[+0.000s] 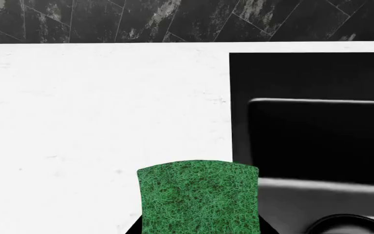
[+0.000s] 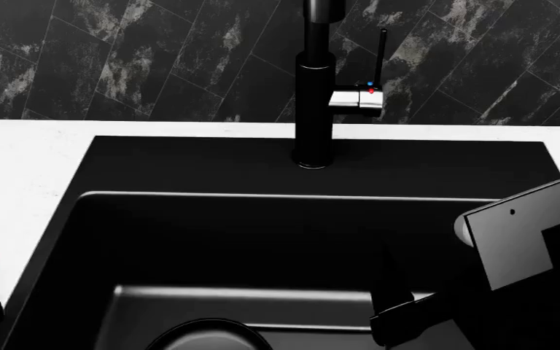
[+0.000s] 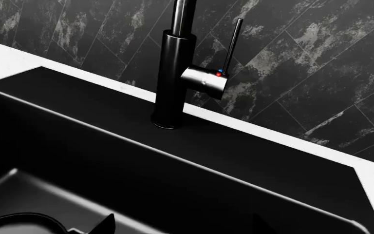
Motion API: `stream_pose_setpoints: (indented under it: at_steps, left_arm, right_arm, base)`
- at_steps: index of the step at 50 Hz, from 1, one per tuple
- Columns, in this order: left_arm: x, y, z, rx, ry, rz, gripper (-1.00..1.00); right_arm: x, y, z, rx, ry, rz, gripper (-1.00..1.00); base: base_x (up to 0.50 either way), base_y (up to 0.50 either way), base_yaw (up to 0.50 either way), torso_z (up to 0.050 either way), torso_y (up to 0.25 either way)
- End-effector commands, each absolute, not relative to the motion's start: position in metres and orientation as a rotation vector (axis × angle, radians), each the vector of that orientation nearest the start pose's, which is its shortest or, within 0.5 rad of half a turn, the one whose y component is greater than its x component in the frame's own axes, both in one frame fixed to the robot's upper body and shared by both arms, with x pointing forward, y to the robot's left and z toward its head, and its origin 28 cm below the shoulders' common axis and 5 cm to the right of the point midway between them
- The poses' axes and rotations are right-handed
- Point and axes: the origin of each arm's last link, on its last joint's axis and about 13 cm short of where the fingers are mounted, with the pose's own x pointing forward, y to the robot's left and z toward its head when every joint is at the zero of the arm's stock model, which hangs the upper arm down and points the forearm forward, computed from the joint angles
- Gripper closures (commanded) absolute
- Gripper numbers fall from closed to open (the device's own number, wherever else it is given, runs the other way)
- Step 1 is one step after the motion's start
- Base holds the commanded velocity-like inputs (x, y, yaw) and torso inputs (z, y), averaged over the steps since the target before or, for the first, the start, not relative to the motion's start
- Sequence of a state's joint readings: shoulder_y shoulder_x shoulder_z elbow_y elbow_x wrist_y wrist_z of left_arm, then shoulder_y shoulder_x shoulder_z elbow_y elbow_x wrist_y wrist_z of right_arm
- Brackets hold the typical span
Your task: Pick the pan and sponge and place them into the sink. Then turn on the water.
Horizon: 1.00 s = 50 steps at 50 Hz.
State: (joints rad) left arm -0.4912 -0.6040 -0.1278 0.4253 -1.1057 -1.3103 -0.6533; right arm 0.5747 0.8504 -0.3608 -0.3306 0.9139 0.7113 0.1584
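One of three steps is looking done: the round glossy black pan [image 2: 202, 335] is lying in the deep matte black sink [image 2: 260, 219]. The left tool [image 1: 198, 229] is gripping the small fibrous green sponge [image 1: 198, 200] over the white table [image 1: 96, 136], beside the basin. The right tool [image 2: 397, 317] is hanging inside the sink, its opening unclear; the black faucet lever [image 2: 381, 55] beyond it is awaiting turning.
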Motion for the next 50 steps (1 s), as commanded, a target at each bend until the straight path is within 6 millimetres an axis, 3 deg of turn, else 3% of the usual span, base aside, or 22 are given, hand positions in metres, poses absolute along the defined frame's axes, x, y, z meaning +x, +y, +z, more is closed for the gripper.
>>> stream_pose_setpoints:
  at_steps: [1, 13, 27, 37, 50]
  left_arm:
    - [0.251, 0.261, 0.199, 0.095, 0.382, -0.103, 1.0]
    - [0.273, 0.218, 0.22, 0.112, 0.353, -0.315, 1.0]
    - [0.279, 0.174, 0.212, 0.145, 0.392, -0.494, 1.0]
    - [0.29, 0.15, 0.191, 0.129, 0.442, -0.541, 1.0]
    - [0.29, 0.148, 0.16, 0.222, 0.501, -0.515, 1.0]
  right_arm:
    - [0.253, -0.192, 0.177, -0.202, 0.178, 0.283, -1.0]
    - [0.25, -0.194, 0.179, -0.185, 0.169, 0.275, -1.0]
    - [0.244, -0.194, 0.179, -0.188, 0.163, 0.275, -1.0]
    - [0.243, -0.194, 0.171, -0.18, 0.182, 0.282, -1.0]
    - [0.238, -0.198, 0.167, -0.171, 0.185, 0.27, -1.0]
  base:
    - [0.0, 0.0, 0.0, 0.0, 0.0]
    - [0.0, 0.0, 0.0, 0.0, 0.0]
    - [0.0, 0.0, 0.0, 0.0, 0.0]
    - [0.0, 0.0, 0.0, 0.0, 0.0]
    - [0.0, 0.0, 0.0, 0.0, 0.0]
